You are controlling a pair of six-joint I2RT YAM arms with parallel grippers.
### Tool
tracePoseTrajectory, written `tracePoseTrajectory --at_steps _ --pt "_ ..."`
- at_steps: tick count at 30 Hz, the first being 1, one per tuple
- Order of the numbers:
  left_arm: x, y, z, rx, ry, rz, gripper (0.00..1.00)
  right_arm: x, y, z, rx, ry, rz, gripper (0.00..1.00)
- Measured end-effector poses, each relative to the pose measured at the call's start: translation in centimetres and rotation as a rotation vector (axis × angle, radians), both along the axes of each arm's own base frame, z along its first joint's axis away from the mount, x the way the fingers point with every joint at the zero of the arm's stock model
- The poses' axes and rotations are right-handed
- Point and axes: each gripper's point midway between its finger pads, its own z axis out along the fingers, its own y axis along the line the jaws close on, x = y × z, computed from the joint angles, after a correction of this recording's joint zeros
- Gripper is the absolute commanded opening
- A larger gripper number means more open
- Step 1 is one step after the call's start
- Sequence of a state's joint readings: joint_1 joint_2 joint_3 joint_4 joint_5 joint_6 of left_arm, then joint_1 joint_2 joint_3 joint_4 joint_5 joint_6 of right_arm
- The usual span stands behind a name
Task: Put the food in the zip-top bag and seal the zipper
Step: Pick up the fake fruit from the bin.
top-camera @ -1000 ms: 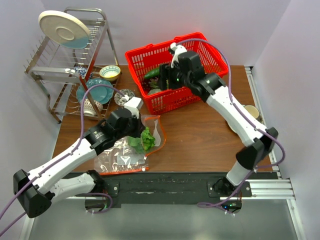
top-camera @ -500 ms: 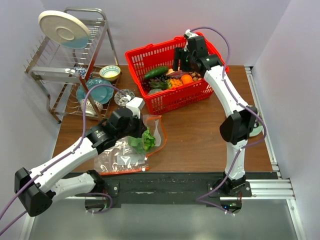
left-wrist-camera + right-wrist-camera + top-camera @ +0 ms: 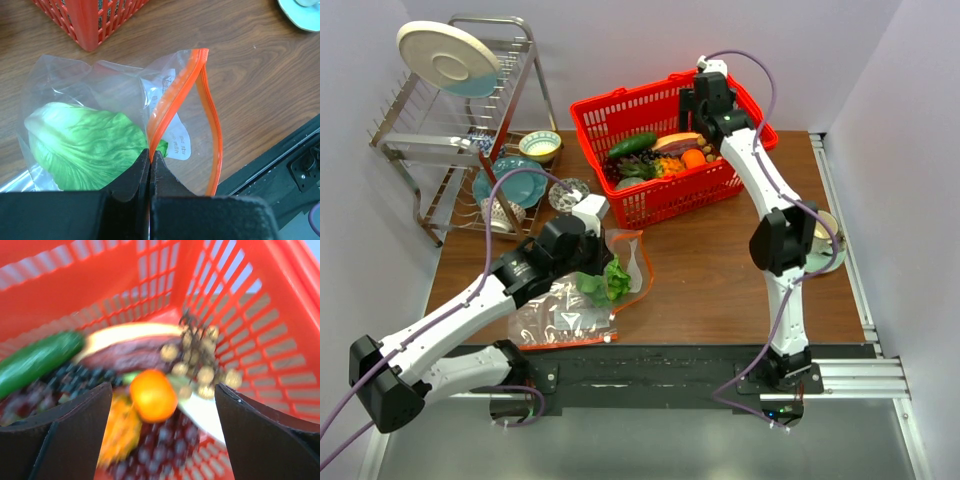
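orange-red zipper (image 3: pixel 175 95) of the zip-top bag (image 3: pixel 100 85) sits pinched in the closed left tool (image 3: pixel 150 152), propping the mouth open on the counter (image 3: pixel 240 60), cabbage (image 3: pixel 85 145) inside. the right tool (image 3: pixel 162 387) hangs wide open, empty, over the basket (image 3: pixel 280 315) holding cucumber (image 3: pixel 35 360) and brown nuts (image 3: pixel 200 365). loading step: next it likely must drop and grip one.

Blurred just ahead of the right tool (image 3: pixel 162 390): cucumber (image 3: pixel 35 360), orange (image 3: pixel 152 396), brown nuts (image 3: pixel 200 367) and dark grapes (image 3: pixel 167 450) inside the red basket (image 3: pixel 280 315), too smeared to count. Hidden behind the closed fingers of the left tool (image 3: pixel 150 152): the near end of the cabbage (image 3: pixel 85 145) and of the zip-top bag (image 3: pixel 65 75). Cut off by the top edge beyond that tool: the basket corner and a pale dish (image 3: pixel 300 10) on the desk (image 3: pixel 250 65). Partly covered from above by the wrists: both tools' fingers.
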State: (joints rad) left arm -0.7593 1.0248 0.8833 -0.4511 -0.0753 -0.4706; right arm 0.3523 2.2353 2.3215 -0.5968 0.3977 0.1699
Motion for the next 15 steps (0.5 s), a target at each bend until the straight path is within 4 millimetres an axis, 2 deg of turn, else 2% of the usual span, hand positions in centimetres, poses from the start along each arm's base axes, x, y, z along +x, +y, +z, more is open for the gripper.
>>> tracePoseTrajectory --at_steps 3,8,13,15 --pt "0.2 -0.1 -0.2 0.010 0.005 0.005 0.00 2.0 -0.4 -2.1 -0.043 -0.009 -0.036 0.89" --pt "0.6 -0.2 -0.4 0.023 0.013 0.010 0.00 3.6 -1.2 -5.4 -0.106 -0.005 -0.076 0.88" --pt "0.9 -0.4 -0.6 0.033 0.019 0.016 0.00 5.5 -1.8 -5.0 -0.140 -0.089 -0.109 0.85" --pt "0.9 -0.3 -0.6 0.032 0.023 0.022 0.00 6.2 -2.2 -4.8 -0.163 -0.122 -0.126 0.80"
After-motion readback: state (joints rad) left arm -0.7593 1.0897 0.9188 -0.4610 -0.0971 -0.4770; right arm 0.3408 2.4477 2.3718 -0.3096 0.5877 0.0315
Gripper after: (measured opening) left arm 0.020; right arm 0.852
